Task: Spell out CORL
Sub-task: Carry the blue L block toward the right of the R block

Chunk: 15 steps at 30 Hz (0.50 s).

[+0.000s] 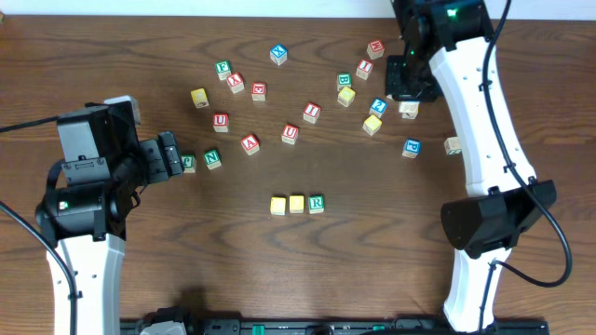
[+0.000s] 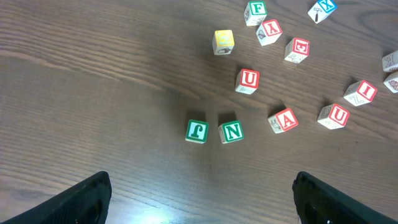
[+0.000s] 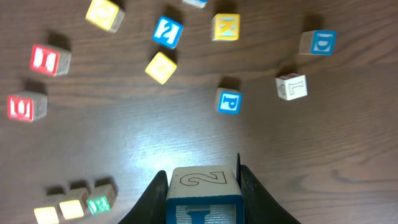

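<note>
A small white-faced wooden cube with a green R (image 1: pixel 317 203) ends a row, two yellow-topped wooden cubes (image 1: pixel 278 205) close by on its left. Well beyond it, to its right, the right arm's fingers (image 3: pixel 152 200) pinch a blue-lettered wooden cube (image 3: pixel 203 206). A loose yellow cube (image 1: pixel 372 124) lies between. The left arm's fingers (image 2: pixel 87 199) hang spread, empty, far left of the R.

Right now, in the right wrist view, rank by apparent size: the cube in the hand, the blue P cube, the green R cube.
1. Held cube: largest, only because it sits nearest the camera.
2. Blue P cube and green R cube: look alike, unranked.
</note>
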Available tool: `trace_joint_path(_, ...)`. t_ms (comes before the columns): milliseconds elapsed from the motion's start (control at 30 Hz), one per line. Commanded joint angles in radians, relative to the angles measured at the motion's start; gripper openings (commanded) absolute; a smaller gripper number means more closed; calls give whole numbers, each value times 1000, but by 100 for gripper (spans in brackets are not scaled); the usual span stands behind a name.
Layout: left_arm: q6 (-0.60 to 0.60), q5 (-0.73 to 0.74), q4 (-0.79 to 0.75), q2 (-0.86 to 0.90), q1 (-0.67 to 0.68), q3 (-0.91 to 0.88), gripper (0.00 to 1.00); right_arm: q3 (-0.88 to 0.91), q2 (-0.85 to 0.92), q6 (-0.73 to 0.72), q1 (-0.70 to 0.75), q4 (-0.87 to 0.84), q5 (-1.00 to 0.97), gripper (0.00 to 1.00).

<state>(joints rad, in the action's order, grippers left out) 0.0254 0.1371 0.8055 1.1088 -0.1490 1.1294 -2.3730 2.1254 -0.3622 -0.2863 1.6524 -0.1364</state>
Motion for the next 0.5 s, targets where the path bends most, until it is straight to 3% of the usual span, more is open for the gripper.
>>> trace_joint_path(0, -6, 11, 2, -5, -4, 20, 92, 5, -9, 31, -38, 2, 15, 1)
trace_joint_path(467, -6, 11, 2, -5, -4, 20, 92, 5, -12, 69, -54, -6, 19, 1)
